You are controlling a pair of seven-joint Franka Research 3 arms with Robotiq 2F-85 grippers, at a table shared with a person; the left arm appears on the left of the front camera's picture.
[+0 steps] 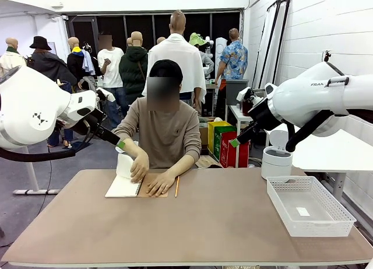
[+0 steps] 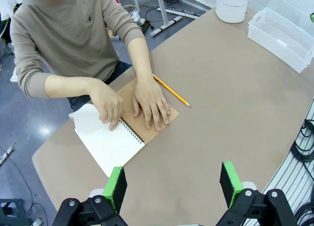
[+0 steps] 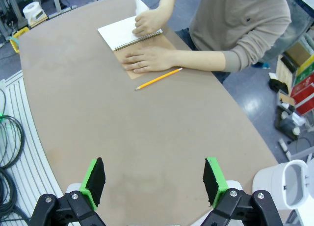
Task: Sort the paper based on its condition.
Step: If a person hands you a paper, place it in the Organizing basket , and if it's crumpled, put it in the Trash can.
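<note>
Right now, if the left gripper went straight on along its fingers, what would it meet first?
The left gripper would probably meet bare table, just beside the notebook under the person's hands; depth is unclear.

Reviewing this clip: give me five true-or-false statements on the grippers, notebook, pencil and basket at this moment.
1. The left gripper and the right gripper are both open and hold nothing. True.
2. The pencil lies inside the white basket. False: it lies on the table, beside the notebook.
3. The person's hands are both on the notebook. True.
4. The notebook is closed. False: it lies open at a white page.
5. The basket stands on the robot's left side of the table. False: it stands on the robot's right side.
</note>
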